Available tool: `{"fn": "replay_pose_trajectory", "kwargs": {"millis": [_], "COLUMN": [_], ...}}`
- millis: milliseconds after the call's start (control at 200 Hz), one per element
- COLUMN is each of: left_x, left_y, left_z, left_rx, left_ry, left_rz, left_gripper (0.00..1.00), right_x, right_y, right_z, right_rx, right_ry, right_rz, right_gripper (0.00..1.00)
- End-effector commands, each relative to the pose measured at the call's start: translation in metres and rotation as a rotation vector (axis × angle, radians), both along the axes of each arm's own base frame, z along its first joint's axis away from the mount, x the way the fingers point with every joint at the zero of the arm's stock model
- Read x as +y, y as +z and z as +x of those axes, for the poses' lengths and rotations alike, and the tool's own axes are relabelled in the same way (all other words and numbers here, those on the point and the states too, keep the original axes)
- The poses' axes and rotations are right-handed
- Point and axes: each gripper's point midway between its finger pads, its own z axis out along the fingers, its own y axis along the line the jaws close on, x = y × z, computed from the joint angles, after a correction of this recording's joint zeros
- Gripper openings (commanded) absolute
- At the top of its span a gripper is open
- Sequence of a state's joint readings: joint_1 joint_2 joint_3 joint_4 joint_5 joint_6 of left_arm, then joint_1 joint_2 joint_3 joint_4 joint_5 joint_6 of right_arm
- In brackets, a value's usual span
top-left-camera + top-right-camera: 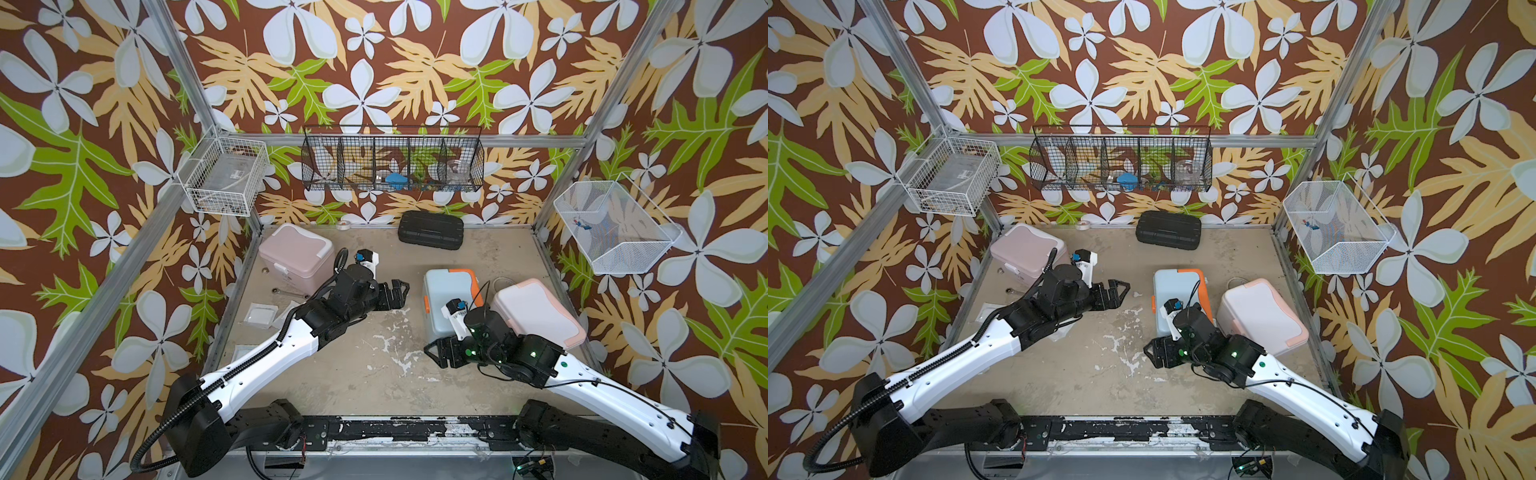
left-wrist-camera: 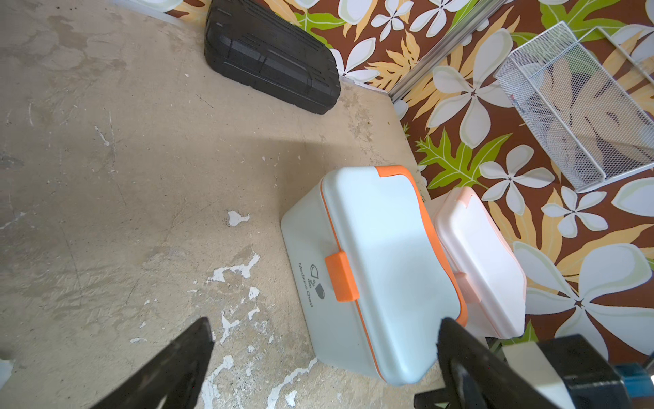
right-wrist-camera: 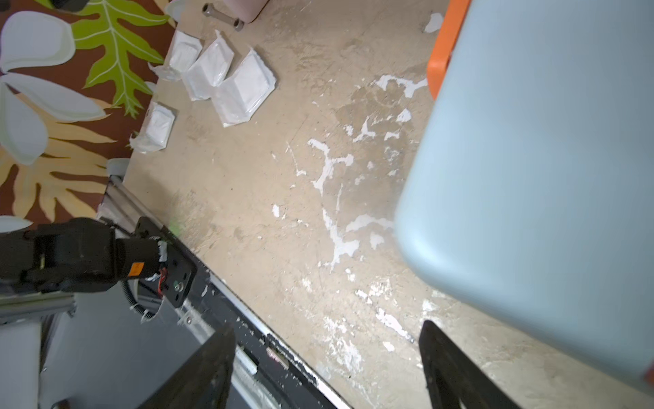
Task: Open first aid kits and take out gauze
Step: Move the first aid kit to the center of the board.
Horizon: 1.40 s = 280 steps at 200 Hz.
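Note:
All three first aid kits stand with lids down. The dusty pink kit (image 1: 297, 257) is at the back left, and the light blue kit (image 1: 449, 299) with its orange latch (image 2: 341, 276) sits right of centre. Beside that is the white kit (image 1: 536, 311) with peach trim. Several gauze packets (image 3: 244, 88) lie by the left wall, one gauze packet (image 1: 261, 312) showing beside the left arm. My left gripper (image 1: 401, 291) is open with nothing in it, just left of the blue kit (image 2: 389, 265). My right gripper (image 1: 436, 351) is open and empty at that kit's near corner (image 3: 548, 159).
A flat black ribbed case (image 1: 430, 230) lies against the back wall, with a tape roll (image 1: 344, 225) to its left. A small wrench (image 1: 286, 293) lies near the pink kit. Wire baskets (image 1: 615, 228) hang on the walls. The black front rail (image 1: 395, 432) edges the table.

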State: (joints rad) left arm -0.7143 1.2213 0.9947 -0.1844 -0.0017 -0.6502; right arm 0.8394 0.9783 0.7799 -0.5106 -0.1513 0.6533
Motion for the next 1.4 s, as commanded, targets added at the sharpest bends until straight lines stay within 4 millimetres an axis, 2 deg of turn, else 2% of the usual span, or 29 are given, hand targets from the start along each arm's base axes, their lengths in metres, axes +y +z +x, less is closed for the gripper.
{"fn": "replay_pose_trajectory", "kwargs": {"millis": [0, 125, 360, 500, 661, 811, 991, 1236, 1306, 1396], "left_x": [0.008, 0.012, 0.013, 0.005, -0.013, -0.037, -0.083, -0.138, -0.155, -0.179], "left_y": [0.000, -0.001, -0.003, -0.002, -0.007, -0.012, -0.025, -0.062, -0.064, -0.062], "left_z": [0.001, 0.000, 0.002, 0.003, 0.011, 0.030, 0.058, 0.095, 0.102, 0.101], "left_rx": [-0.010, -0.006, 0.005, 0.021, 0.038, 0.040, 0.082, 0.165, 0.179, 0.181], "left_ry": [0.027, 0.038, 0.048, 0.018, -0.027, -0.062, -0.150, -0.238, -0.266, -0.327], "left_rz": [0.026, 0.037, 0.039, 0.039, 0.022, 0.017, -0.006, -0.006, -0.033, -0.061], "left_gripper": [1.00, 1.00, 1.00, 1.00, 1.00, 1.00, 0.99, 0.98, 0.98, 0.97], "right_x": [0.003, -0.002, -0.029, -0.043, -0.069, -0.084, -0.094, -0.110, -0.112, -0.112], "right_y": [0.012, 0.007, 0.005, 0.007, 0.015, 0.037, 0.056, 0.064, 0.065, 0.066], "right_z": [0.032, 0.060, 0.118, 0.140, 0.159, 0.155, 0.137, 0.118, 0.115, 0.114], "right_rx": [-0.096, -0.099, -0.110, -0.113, -0.125, -0.173, -0.207, -0.245, -0.246, -0.249], "right_ry": [-0.091, -0.162, -0.320, -0.387, -0.466, -0.493, -0.498, -0.530, -0.533, -0.530], "right_rz": [-0.018, -0.037, -0.006, -0.002, 0.005, 0.010, 0.027, 0.041, 0.043, 0.050], "right_gripper": [0.81, 0.81, 0.81, 0.81, 0.81, 0.81, 0.82, 0.82, 0.82, 0.82]}}
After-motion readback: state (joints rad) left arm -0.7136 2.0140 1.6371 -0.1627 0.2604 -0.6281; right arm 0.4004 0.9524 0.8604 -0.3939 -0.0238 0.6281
